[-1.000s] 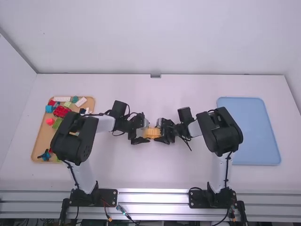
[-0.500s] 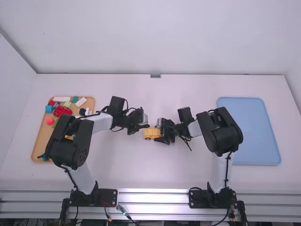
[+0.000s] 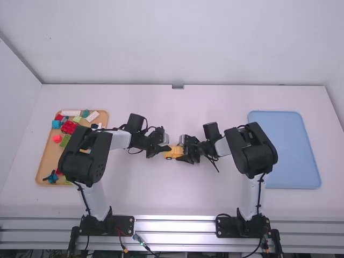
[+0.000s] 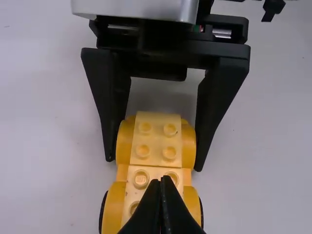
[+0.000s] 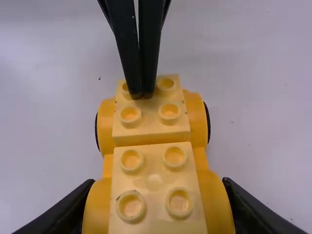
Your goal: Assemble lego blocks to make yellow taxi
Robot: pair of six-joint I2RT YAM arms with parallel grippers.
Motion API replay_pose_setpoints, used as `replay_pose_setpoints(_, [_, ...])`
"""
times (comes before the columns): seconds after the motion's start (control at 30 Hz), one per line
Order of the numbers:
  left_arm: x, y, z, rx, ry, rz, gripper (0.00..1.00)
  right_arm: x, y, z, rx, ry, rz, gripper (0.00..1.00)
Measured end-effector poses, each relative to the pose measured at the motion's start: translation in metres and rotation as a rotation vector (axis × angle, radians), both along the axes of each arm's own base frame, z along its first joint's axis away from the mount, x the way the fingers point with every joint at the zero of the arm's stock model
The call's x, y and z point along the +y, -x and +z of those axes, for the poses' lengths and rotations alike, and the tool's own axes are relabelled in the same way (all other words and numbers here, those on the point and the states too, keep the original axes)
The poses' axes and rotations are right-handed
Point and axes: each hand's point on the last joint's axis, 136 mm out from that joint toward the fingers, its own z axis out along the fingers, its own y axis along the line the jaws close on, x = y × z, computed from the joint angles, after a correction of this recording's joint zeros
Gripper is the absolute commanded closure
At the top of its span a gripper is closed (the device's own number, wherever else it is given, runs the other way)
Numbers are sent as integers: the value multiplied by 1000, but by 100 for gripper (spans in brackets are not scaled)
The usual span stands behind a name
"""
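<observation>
With the right claw (image 4: 154,164), we clamp the car (image 3: 171,153) at 3 o'clock, likely bracing it for pressing by the left claw (image 5: 142,95), closed at 9 o'clock.

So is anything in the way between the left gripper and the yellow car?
No, nothing visible. The left gripper has its closed tips right at one end of the yellow car. The right gripper holds the other end, so it's not in between.
</observation>
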Motion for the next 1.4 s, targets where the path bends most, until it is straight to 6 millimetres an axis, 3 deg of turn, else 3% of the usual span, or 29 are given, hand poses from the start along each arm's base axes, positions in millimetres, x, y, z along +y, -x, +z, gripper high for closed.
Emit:
replay_pose_setpoints(0.7, [-4, 1, -7, -52, -5, 33, 98, 0, -3, 1, -4, -1, -9, 41])
replay_pose_setpoints(1.03, [-3, -3, -7, 72, -59, 53, 98, 0, -4, 1, -7, 0, -12, 40])
replay_pose_setpoints(1.3, [2, -9, 1, 141, -175, 31, 98, 0, -5, 1, -16, 0, -14, 40])
replay_pose_setpoints(1.4, [2, -16, 21, 133, -197, -7, 97, 0, -6, 2, -17, -1, -15, 39])
